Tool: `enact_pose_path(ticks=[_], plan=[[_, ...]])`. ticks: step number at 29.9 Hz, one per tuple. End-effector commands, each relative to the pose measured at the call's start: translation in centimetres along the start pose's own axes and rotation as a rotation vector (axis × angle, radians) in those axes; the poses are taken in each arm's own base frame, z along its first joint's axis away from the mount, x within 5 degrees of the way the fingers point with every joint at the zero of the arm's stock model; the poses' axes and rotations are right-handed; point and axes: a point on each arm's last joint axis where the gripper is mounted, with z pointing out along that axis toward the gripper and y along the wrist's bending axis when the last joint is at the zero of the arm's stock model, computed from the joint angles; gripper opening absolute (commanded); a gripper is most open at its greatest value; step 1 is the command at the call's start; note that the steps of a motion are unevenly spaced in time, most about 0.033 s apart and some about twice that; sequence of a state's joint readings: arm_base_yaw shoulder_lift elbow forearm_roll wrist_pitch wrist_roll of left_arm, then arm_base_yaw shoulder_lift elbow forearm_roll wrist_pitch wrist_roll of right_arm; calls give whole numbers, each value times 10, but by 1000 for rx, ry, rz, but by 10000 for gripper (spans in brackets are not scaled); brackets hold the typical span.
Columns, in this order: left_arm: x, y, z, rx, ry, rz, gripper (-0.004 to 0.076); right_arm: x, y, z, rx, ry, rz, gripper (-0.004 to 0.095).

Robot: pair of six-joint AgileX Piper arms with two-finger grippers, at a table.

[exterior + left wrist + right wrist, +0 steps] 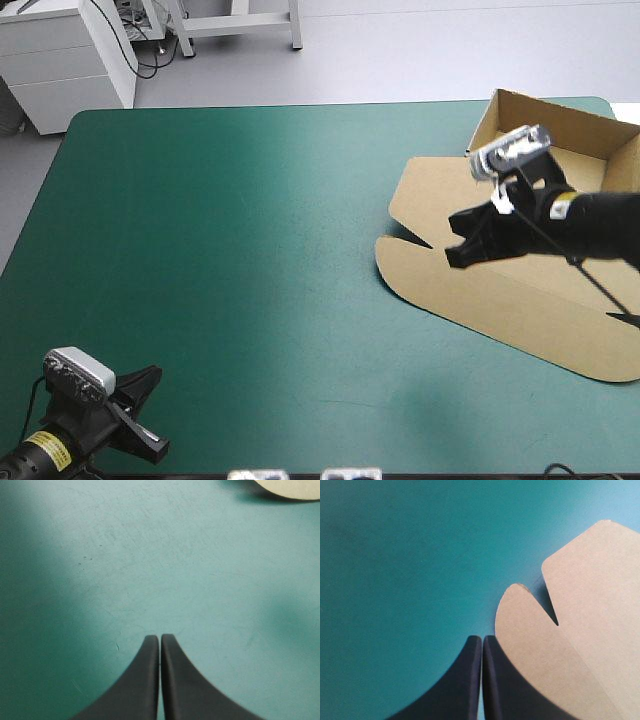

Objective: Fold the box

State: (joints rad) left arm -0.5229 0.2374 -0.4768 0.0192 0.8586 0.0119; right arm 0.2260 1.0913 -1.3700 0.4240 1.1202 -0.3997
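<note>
The box [520, 300] lies far right, lid flat, and with the right gripper [482, 639] over its left edge and the left gripper [160, 638] near-left, both closed empty, a shove may skid it off the table [250, 250].

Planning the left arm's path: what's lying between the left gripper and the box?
Nothing: from the left gripper to the box there is only bare teal-green cover. The high view shows the whole stretch, and the left wrist view agrees.
</note>
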Motion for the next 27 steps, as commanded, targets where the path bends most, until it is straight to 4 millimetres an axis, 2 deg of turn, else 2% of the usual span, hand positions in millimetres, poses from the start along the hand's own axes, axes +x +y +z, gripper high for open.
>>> enact_pose_path(ticks=[1, 6, 10, 12, 19, 27], plan=[[-9, -2, -4, 28, -42, -29, -8, 24, 14, -35, 123, -243, -59, -6], [-10, -3, -4, 38, -56, -37, -8, 90, 20, -62, 320, -393, -69, -4], [-15, -3, -5, 36, -118, -31, -8, 142, 20, -65, 424, -404, -25, -4], [-17, -3, -5, 35, -139, -27, -8, 159, 23, -67, 440, -425, -10, -4], [-20, -2, -4, 30, -192, 16, -8, 193, 30, -66, 424, -470, 22, -4], [-4, -3, 6, 30, -224, 15, -8, 209, 31, -59, 403, -449, 38, -4]])
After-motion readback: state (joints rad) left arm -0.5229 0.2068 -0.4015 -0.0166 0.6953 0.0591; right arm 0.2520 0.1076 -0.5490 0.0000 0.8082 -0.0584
